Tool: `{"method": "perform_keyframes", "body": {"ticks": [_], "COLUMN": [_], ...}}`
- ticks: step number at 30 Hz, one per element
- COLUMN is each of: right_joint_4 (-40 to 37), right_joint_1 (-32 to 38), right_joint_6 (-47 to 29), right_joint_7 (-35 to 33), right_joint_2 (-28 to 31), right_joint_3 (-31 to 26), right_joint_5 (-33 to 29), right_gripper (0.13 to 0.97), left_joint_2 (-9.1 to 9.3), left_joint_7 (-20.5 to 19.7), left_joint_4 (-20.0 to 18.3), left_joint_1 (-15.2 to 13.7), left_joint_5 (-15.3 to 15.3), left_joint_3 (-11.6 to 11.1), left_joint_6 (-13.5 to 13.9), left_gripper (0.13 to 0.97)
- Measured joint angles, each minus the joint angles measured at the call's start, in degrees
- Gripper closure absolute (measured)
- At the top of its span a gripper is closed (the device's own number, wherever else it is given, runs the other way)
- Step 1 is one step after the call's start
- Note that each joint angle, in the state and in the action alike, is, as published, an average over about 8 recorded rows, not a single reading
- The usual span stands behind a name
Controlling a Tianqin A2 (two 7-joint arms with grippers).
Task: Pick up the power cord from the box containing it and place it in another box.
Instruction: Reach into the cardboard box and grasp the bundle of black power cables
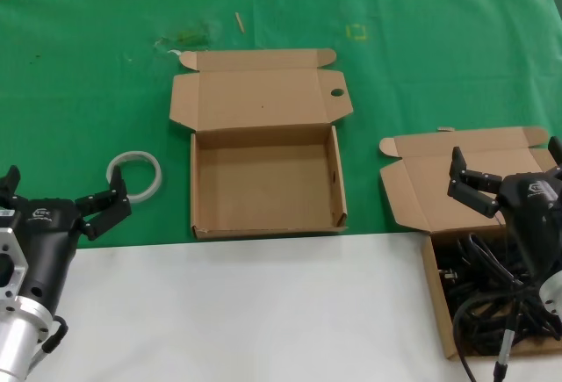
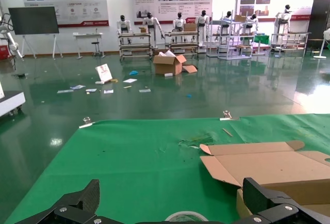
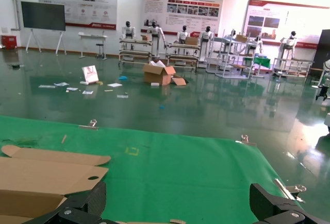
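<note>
Honestly, easy to botch: right gripper spread wide over the box containing it, power cord buried among tangled black cables, so could snag several. Left gripper, also wide, parked left of another box, by a white ring.

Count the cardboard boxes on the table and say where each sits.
2. The empty box with the holed lid sits at the centre; the cable-filled box sits at the robot's right, below the right gripper, partly cut off.
</note>
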Motion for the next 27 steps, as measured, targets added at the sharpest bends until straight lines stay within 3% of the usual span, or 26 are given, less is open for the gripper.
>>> {"method": "perform_keyframes", "body": {"ticks": [21, 27], "right_joint_4": [0.21, 3.86], "right_joint_1": [0.16, 1.21], "right_joint_6": [0.31, 3.8], "right_joint_7": [-0.01, 0.0], "right_joint_2": [0.38, 6.62], "right_joint_3": [-0.55, -5.97], "right_joint_5": [0.22, 5.11], "right_gripper": [0.129, 0.129], "left_joint_2": [0.0, 0.0], "left_joint_7": [0.0, 0.0], "left_joint_4": [0.0, 0.0], "left_joint_1": [0.0, 0.0], "left_joint_5": [0.0, 0.0], "left_joint_3": [0.0, 0.0], "left_joint_6": [0.0, 0.0], "left_gripper": [0.132, 0.156]}}
